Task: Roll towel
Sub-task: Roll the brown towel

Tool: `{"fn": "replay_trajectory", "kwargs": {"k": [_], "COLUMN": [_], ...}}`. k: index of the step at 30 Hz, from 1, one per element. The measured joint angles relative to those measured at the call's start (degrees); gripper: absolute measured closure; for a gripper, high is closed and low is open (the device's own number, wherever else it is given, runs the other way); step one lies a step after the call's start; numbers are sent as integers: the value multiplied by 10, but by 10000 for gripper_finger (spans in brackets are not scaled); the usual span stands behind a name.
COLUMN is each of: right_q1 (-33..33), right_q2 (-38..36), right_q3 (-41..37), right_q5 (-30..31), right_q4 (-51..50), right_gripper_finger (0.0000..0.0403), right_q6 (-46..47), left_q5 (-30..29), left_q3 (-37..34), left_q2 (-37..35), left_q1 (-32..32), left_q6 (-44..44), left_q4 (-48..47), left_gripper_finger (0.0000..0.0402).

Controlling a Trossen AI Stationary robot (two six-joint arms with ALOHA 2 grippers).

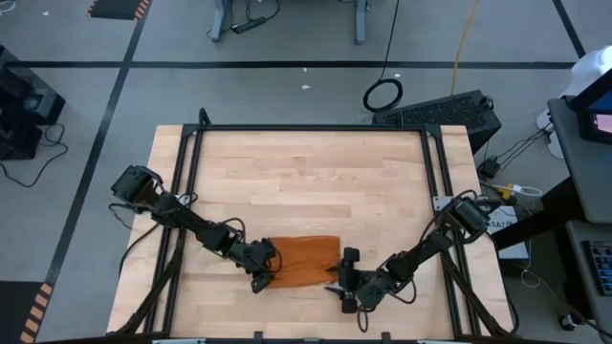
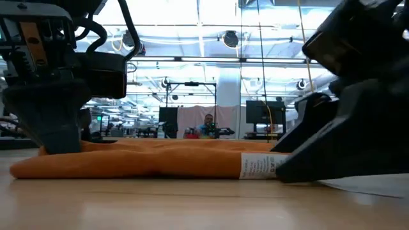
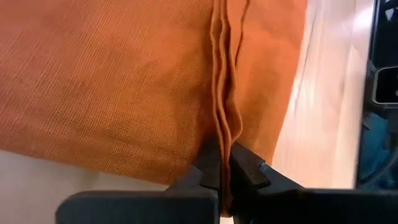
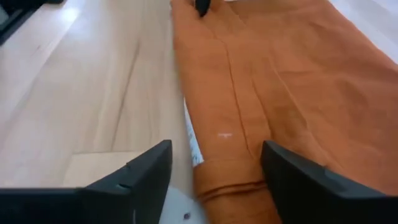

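Pale wooden boards make up the table [image 1: 306,172], framed by black rails, with a grey workshop floor around it. Low in the overhead frame, left of centre, the left gripper [image 1: 265,274] is pinched tight on the towel's stacked edges; its own camera shows the fingers [image 3: 245,168] clamped on the bunched folds. Lower right of centre, the right gripper [image 1: 345,279] stands with its jaws spread wide, one finger on either side of the cloth's near end without clamping it.

Between the two grippers lies the towel [image 1: 304,260], burnt orange, folded into a flat band on the table's lower middle. Its white tag [image 2: 254,166] shows at the right end in the table-level view. Far behind, a person [image 2: 208,125] sits in the room.
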Motion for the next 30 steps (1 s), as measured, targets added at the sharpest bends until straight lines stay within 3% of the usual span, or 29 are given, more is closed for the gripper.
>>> {"fn": "replay_trajectory", "kwargs": {"k": [6,12,18,22,30], "right_q1": [-2,-2,-2,-2,-2], "right_q2": [-1,-1,0,0,1], "right_q3": [2,1,1,0,0], "right_q5": [-7,-17,-27,-28,-30], "right_q4": [-38,-48,-52,-53,-52], "right_gripper_finger": [208,253,293,313,343], "right_q6": [63,102,110,111,127], "left_q5": [-117,-124,-133,-212,-366], "left_q3": [0,0,-1,0,1], "left_q2": [1,-33,-129,-169,-63], "left_q1": [-14,-15,-23,-65,-173], "left_q6": [56,51,93,159,330], "left_q4": [12,-47,-112,-84,71], "left_gripper_finger": [357,260,186,169,127]}}
